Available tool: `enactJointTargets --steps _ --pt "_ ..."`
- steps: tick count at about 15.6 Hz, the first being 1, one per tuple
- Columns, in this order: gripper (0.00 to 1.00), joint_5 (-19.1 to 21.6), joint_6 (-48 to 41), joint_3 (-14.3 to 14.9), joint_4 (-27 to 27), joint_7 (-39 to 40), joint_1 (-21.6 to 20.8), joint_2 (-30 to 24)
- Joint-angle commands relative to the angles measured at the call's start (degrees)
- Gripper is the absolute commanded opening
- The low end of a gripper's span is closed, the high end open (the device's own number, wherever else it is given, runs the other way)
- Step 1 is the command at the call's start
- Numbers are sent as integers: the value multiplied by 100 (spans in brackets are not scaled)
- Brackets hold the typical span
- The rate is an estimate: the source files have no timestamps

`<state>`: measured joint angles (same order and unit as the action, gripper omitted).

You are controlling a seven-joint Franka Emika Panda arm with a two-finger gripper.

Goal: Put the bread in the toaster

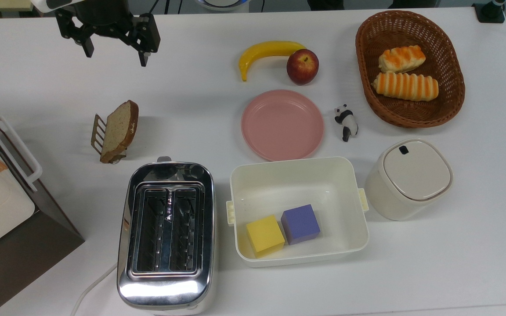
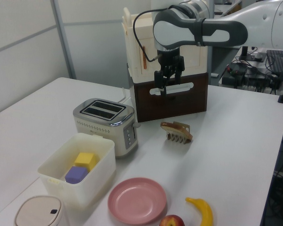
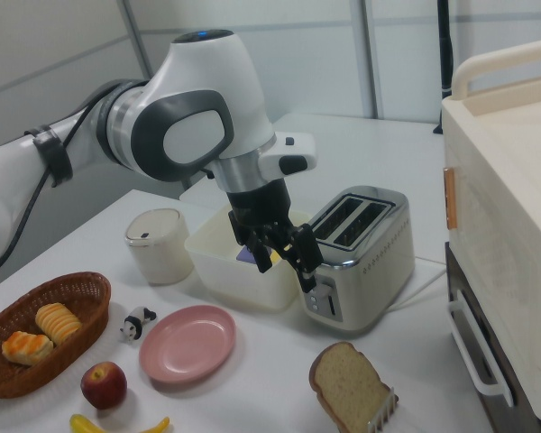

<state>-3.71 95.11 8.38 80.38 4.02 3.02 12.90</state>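
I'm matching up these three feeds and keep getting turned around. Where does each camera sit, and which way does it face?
Top view: overhead, looking down on the table; gripper at upper left.
Left view: beyond the banana, facing the toaster; arm and gripper above the bread.
Right view: the opposite side, bread nearest; arm and gripper central.
All share bread, toaster and gripper.

I log a chrome toaster [image 1: 165,235]; beside it, tan-speckled, dark-crusted bread [image 1: 120,130], a white tub [image 1: 298,173] with yellow [image 1: 265,235] and purple [image 1: 300,224] blocks.
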Motion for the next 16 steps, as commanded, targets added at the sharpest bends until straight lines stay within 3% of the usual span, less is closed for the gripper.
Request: enactJointTargets --steps 1,16 --pt "100 -34 -37 23 74 98 -21 -112" --pt "100 -33 -37 -20 109 81 -73 -51"
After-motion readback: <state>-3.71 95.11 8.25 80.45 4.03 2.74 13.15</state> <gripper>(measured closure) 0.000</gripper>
